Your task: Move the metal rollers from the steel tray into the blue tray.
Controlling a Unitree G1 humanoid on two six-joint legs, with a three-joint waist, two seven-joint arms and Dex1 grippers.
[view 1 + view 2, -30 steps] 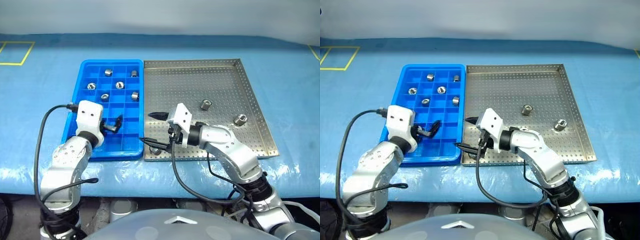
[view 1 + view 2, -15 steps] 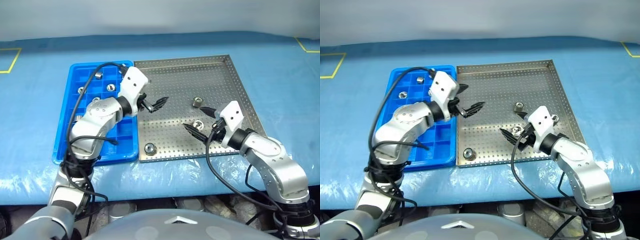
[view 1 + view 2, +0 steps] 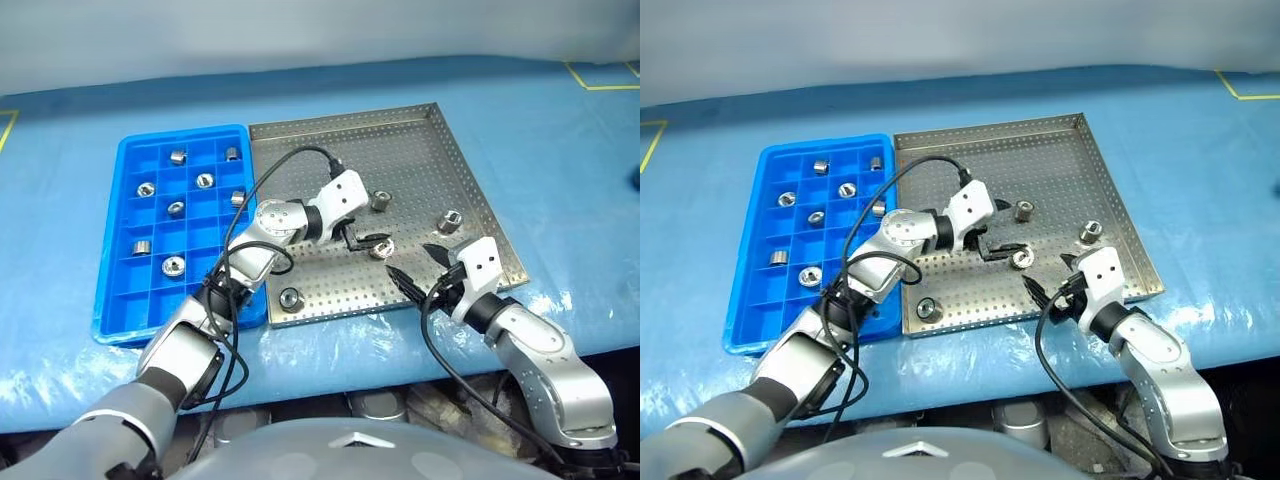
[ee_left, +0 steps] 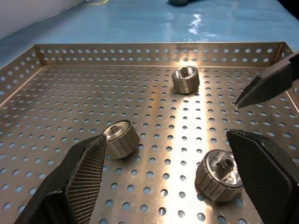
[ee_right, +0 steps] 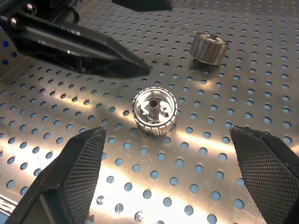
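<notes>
- Lying loose on the steel tray (image 3: 400, 150), four metal rollers are short, shiny, ribbed cylinders with hollow centres: one roller in the middle (image 3: 380, 249), one farther back (image 3: 380, 201), one toward the tray's right edge (image 3: 449, 221), and one near its front-left corner (image 3: 291, 298).
- The middle roller, seen close in the right wrist view (image 5: 154, 111), lies on its flat end with a small toothed core visible in its bore.
- The blue tray (image 3: 112, 300) sits touching the steel tray's left edge, on the pale blue surface (image 3: 560, 160); eight rollers rest in separate compartments, mostly toward the far end, for example one at (image 3: 173, 265) and one at (image 3: 177, 156).
- The left hand (image 3: 362, 241) reaches across the steel tray, its fingers spread wide with nothing between them; its tips are just beside the middle roller, and I cannot tell whether they touch it.
- The right hand (image 3: 418, 265) is at the tray's front-right part, fingers also spread and empty, pointing toward the same middle roller.
- The left arm and its black cable (image 3: 262, 200) cross over the seam between the two trays and hide part of the blue tray's right-hand compartments.
- Rollers in the far compartments are too small to show their ribbing.
</notes>
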